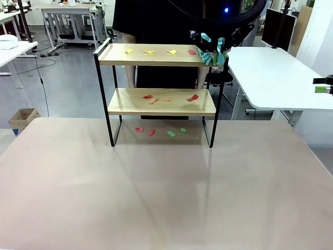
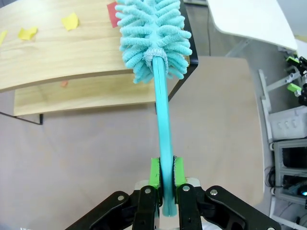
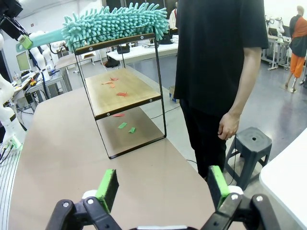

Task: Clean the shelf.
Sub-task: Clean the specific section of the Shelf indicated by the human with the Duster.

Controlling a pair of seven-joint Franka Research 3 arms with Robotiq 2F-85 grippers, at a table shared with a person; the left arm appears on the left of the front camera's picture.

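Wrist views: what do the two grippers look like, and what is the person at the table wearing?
The left gripper and right gripper match: black linkage fingers with silver screws, bright green pads at the tips. The person wears a black short-sleeved top and black trousers.

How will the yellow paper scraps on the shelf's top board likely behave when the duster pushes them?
The yellow scraps look thin and flat, so probably very light: they should slide or flutter off the smooth top board of the shelf. The duster has soft, shaggy fibres, so some may cling instead of moving ahead.
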